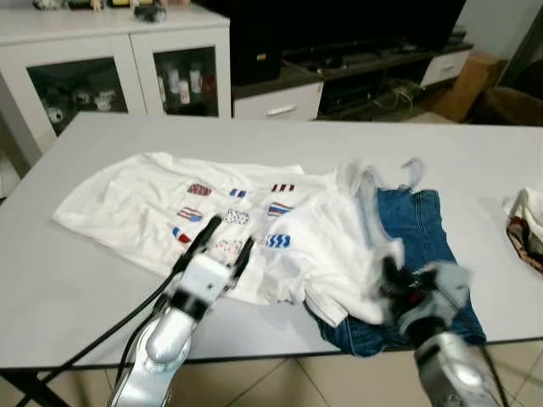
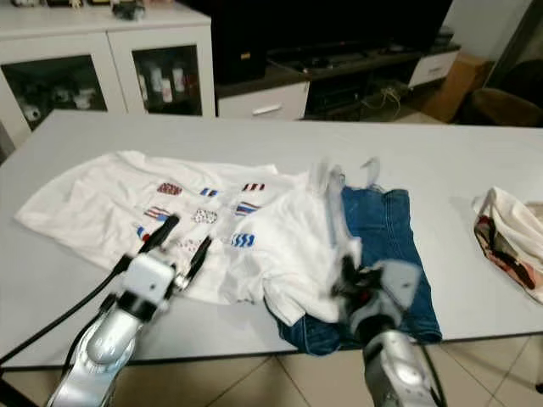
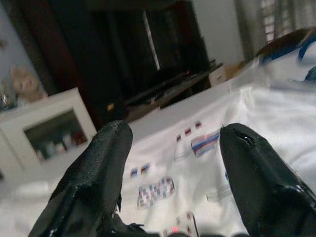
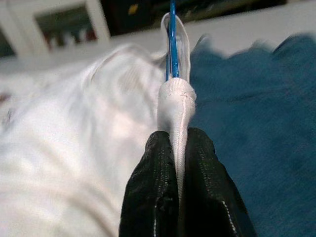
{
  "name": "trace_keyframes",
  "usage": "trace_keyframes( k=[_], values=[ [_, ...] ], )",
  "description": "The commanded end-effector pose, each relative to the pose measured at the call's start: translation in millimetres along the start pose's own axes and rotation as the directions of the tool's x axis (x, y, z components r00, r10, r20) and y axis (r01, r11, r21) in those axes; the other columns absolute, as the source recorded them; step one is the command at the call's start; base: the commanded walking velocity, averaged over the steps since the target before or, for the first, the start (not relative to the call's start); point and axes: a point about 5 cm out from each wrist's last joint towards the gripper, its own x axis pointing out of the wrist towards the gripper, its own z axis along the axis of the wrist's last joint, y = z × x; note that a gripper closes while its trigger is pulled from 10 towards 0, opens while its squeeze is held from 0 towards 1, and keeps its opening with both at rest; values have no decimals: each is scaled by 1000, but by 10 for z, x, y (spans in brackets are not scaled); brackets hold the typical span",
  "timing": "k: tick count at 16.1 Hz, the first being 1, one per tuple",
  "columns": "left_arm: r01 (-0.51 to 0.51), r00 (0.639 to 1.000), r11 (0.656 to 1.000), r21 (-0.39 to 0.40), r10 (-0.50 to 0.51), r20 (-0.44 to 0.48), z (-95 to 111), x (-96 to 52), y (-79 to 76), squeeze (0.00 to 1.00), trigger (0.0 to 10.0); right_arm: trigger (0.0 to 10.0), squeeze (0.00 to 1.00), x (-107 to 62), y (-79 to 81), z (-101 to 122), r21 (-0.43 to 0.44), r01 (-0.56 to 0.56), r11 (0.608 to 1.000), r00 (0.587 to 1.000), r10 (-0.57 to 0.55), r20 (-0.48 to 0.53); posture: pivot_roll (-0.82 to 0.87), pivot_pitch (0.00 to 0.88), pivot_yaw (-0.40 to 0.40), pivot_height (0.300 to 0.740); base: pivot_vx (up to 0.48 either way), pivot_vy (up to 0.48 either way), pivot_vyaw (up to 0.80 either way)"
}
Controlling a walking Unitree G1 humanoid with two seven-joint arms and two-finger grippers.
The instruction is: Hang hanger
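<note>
We saw the right gripper (image 4: 178,148) pinching the white shirt's (image 1: 339,246) collar around a blue hanger (image 4: 172,44) over the jeans (image 1: 424,229), while the left gripper (image 1: 227,237) hovered, fingers spread, above the table (image 1: 85,288).

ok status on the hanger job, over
Right gripper shut on white shirt collar, blue hanger threaded inside. Left gripper open above patterned shirt. Jeans underneath.

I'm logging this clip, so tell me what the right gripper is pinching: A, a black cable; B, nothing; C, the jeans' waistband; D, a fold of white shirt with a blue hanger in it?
D: in the right wrist view the right gripper is shut on a fold of the white shirt, with the thin blue hanger running up from it.
</note>
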Motion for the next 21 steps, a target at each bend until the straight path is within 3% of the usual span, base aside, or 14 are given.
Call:
trace_keyframes(
  k=[1, 6, 8, 9, 10, 12, 13, 14, 16, 17, 18, 19, 20, 21],
  values=[
    [39, 999, 999, 30, -39, 17, 18, 29, -16, 0, 10000, 10000, 0, 20, 13, 7, -22, -17, 1000, 1000, 17, -8, 8, 27, -38, 740, 0, 0, 0],
    [171, 975, 985, -32, -164, 150, 340, 376, 138, 0, 10000, 10000, 0, 116, 87, 266, -350, -75, 934, 984, 126, 127, 19, 22, -51, 740, 0, 0, 0],
    [200, 958, 980, -13, -192, 215, 509, 496, 239, 0, 10000, 10000, 0, 163, 110, 404, -536, -53, 843, 964, 183, 193, 19, 21, -50, 740, 0, 0, 0],
    [195, 956, 980, -28, -184, 227, 542, 520, 266, 0, 10000, 10000, 0, 174, 114, 433, -577, -48, 815, 959, 200, 203, 19, 21, -50, 740, 0, 0, 0],
    [199, 948, 975, -103, -164, 272, 653, 589, 328, 0, 10000, 10000, 0, 213, 125, 495, -660, -34, 750, 947, 236, 219, 19, 17, -51, 740, 0, 0, 0],
    [248, 925, 958, -143, -190, 330, 795, 653, 331, 0, 10000, 10000, 0, 254, 164, 524, -728, -29, 685, 935, 276, 222, 22, 13, -54, 740, 0, 0, 0],
    [300, 900, 947, -112, -243, 362, 874, 668, 281, 345, 10000, 10000, 0, 298, 206, 516, -772, -24, 635, 931, 295, 214, 22, 12, -53, 740, 0, 0, 0],
    [346, 882, 929, -132, -274, 383, 903, 663, 234, 1000, 10000, 10000, 0, 339, 233, 518, -803, -2, 597, 930, 296, 218, 26, 10, -52, 740, 0, 0, 0],
    [366, 887, 910, -197, -277, 370, 865, 656, 177, 1000, 10000, 10000, 0, 392, 270, 549, -830, 53, 555, 925, 286, 250, 24, 10, -48, 740, 0, 0, 0],
    [380, 898, 880, -284, -279, 339, 812, 644, 111, 1000, 10000, 10000, 0, 425, 290, 566, -857, 113, 503, 921, 270, 280, 27, 12, -47, 740, 0, 0, 0],
    [388, 898, 870, -304, -283, 336, 805, 638, 94, 851, 10000, 10000, 0, 429, 290, 568, -863, 130, 488, 920, 265, 288, 27, 12, -46, 740, 0, 0, 0],
    [414, 897, 842, -345, -312, 314, 773, 615, 36, 0, 10000, 10000, 0, 429, 276, 590, -887, 193, 419, 913, 255, 319, 28, 13, -45, 740, 0, 0, 0],
    [411, 897, 846, -340, -310, 314, 773, 607, 39, 0, 10000, 10000, 0, 426, 273, 591, -899, 212, 382, 909, 260, 325, 29, 15, -44, 740, 0, 0, 0],
    [401, 902, 852, -336, -303, 308, 774, 610, 67, 0, 10000, 10000, 0, 427, 268, 576, -923, 247, 295, 903, 276, 330, 33, 20, -43, 740, 0, 0, 0]
  ],
)
